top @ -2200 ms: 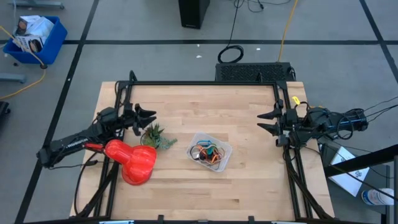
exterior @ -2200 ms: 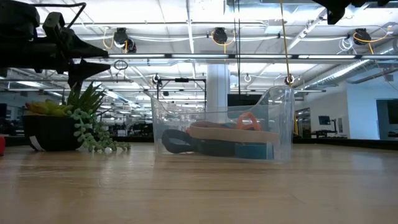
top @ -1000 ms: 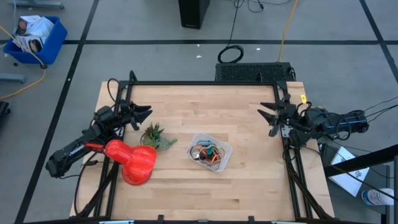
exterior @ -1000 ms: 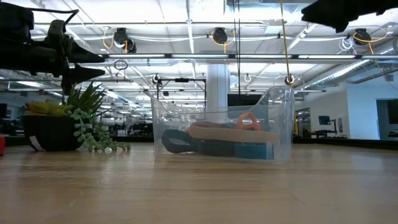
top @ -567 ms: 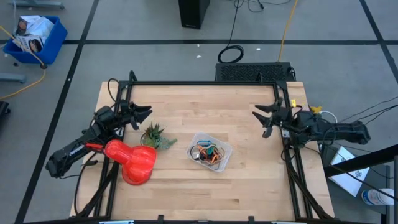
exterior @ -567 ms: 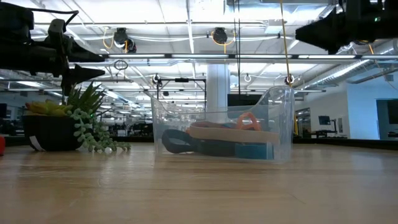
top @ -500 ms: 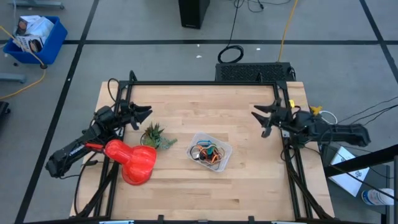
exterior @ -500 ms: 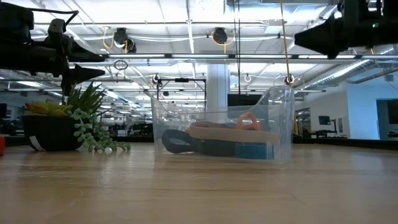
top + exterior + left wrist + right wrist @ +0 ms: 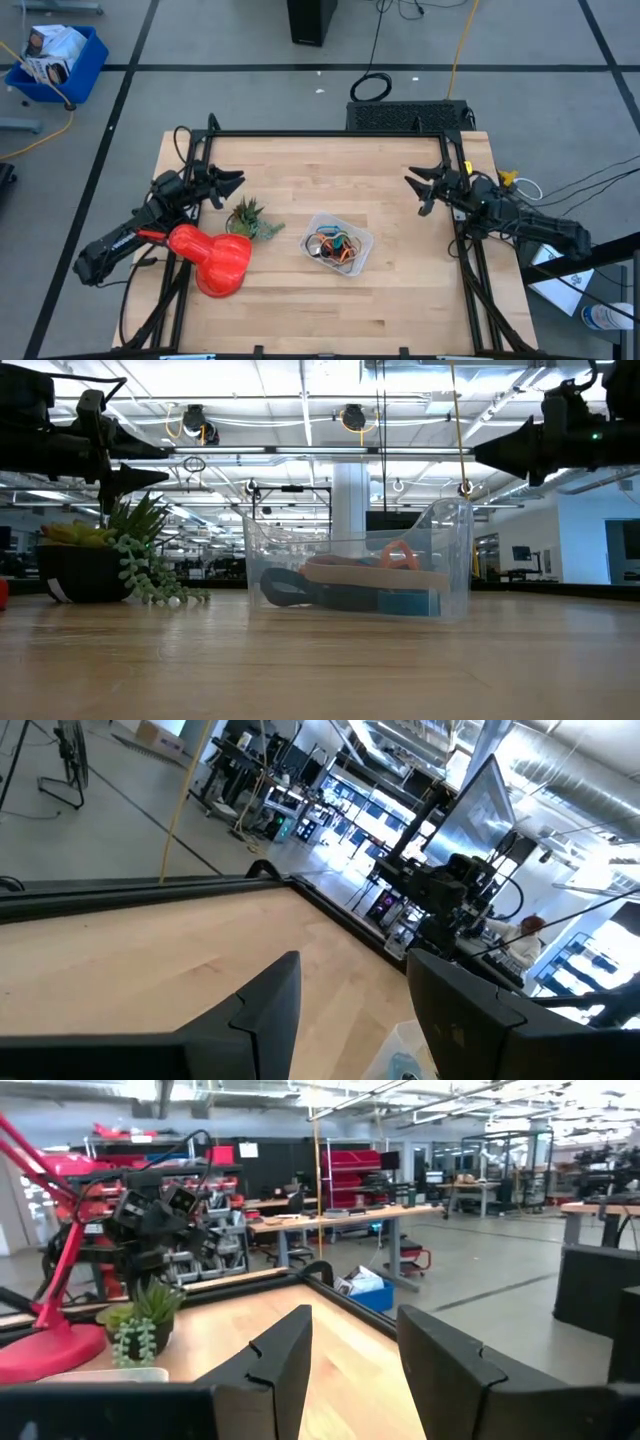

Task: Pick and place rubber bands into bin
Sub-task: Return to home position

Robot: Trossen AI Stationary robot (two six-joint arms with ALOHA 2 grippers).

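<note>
A red lamp [image 9: 222, 262] sits near on the table's [image 9: 400, 300] left. A small plant [image 9: 250, 218] stands just beyond it, between my left gripper [image 9: 232, 188] and the bin [image 9: 366, 240]. The clear bin stands mid-table and holds the rubber bands [image 9: 333, 243] in a mixed heap. My left gripper hovers far left and my right gripper [image 9: 413, 195] far right, both part open, empty and well apart from the bin.
</note>
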